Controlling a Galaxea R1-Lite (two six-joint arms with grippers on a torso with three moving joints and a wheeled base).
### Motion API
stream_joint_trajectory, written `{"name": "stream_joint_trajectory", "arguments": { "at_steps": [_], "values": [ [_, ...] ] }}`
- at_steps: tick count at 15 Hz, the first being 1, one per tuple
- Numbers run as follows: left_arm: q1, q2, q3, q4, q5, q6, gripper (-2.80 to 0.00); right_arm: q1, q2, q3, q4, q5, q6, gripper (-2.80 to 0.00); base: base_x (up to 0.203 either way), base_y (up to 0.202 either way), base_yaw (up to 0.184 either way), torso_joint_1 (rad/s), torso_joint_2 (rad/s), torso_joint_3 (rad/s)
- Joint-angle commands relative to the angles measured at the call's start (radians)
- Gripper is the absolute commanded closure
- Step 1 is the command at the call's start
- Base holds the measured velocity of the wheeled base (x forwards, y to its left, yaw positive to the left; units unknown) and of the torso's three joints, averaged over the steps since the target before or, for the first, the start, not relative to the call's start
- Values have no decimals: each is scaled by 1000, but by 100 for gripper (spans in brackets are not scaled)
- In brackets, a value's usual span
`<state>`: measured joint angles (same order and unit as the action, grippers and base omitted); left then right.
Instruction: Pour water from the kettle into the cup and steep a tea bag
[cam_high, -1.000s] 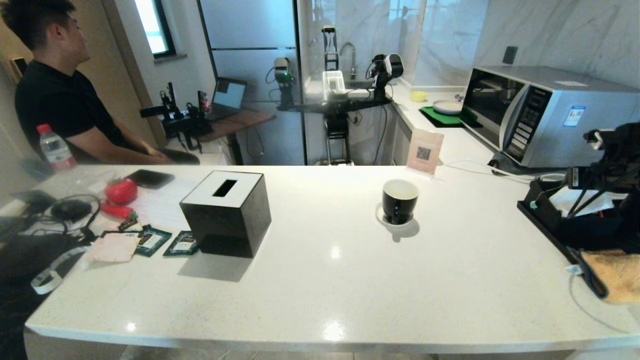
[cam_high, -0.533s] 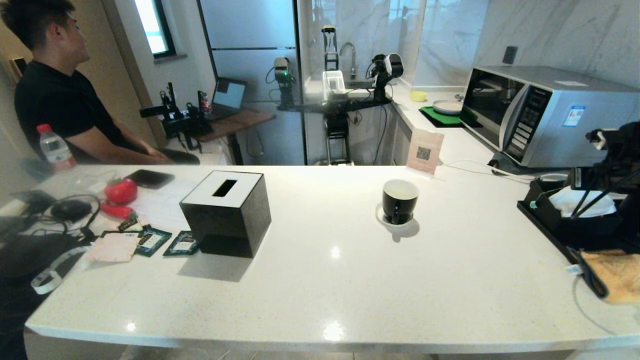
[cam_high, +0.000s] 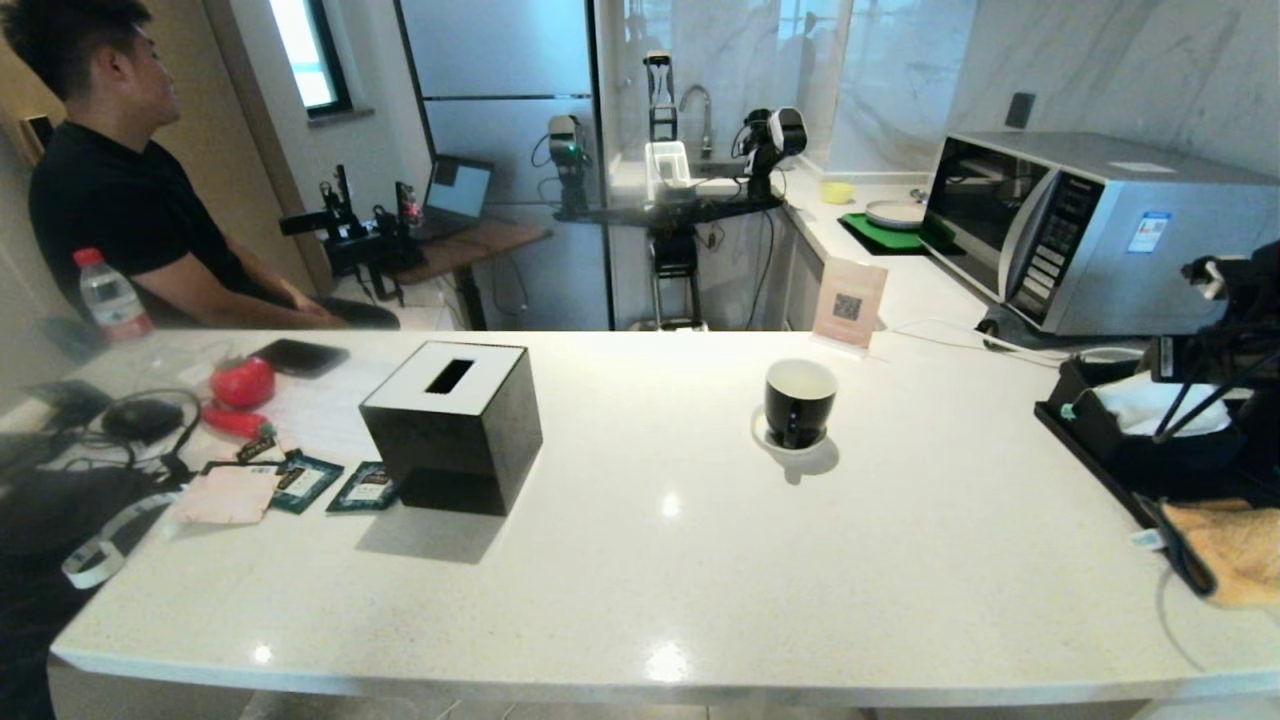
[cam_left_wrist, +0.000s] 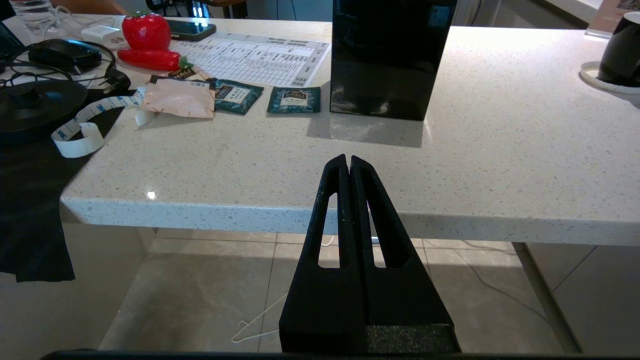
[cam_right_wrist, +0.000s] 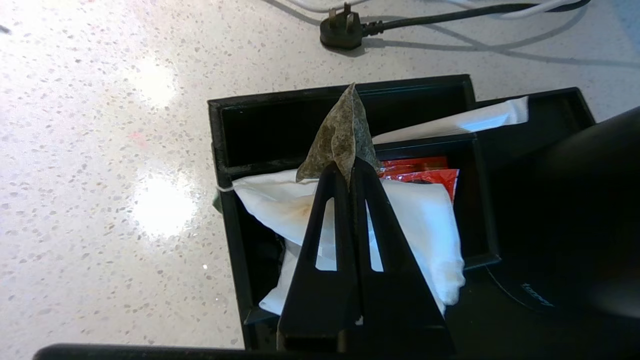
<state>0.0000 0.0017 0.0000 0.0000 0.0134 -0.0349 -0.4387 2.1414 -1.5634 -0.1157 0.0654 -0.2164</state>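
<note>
My right gripper (cam_right_wrist: 349, 167) is shut on the corner of a brownish tea bag (cam_right_wrist: 340, 132), held just above the black tray (cam_right_wrist: 235, 250) of white tissue. Its white string (cam_right_wrist: 225, 189) hangs over the tray's wall. In the head view this gripper (cam_high: 1162, 433) is at the far right, over the tray (cam_high: 1085, 425). A dark rounded body, seemingly the kettle (cam_right_wrist: 575, 215), stands beside the tray. The black cup (cam_high: 800, 400) stands on its white saucer (cam_high: 768, 436) at mid-table; I cannot tell whether it holds water. My left gripper (cam_left_wrist: 348, 159) is shut and empty, parked at the table's front edge.
A black cube tissue box (cam_high: 452, 425) stands left of centre with green sachets (cam_high: 365, 487) beside it. A microwave (cam_high: 1090, 230) and a plug with cable (cam_right_wrist: 342, 31) lie at the back right. A person (cam_high: 120, 200) sits behind the far left corner.
My right arm has shifted slightly to the right over the tray, uncovering more of the white tissue. The cup, the box and the left arm have not moved.
</note>
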Motion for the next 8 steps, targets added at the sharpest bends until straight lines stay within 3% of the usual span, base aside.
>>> {"name": "stream_joint_trajectory", "arguments": {
  "at_steps": [1,8],
  "values": [
    [0,0,0,0,0,0,0,0,-32,5,2,2,0,0,0,0,0,0,0,0],
    [0,0,0,0,0,0,0,-2,-78,21,1,2,2,0,0,0,0,0,0,0]
  ]
}}
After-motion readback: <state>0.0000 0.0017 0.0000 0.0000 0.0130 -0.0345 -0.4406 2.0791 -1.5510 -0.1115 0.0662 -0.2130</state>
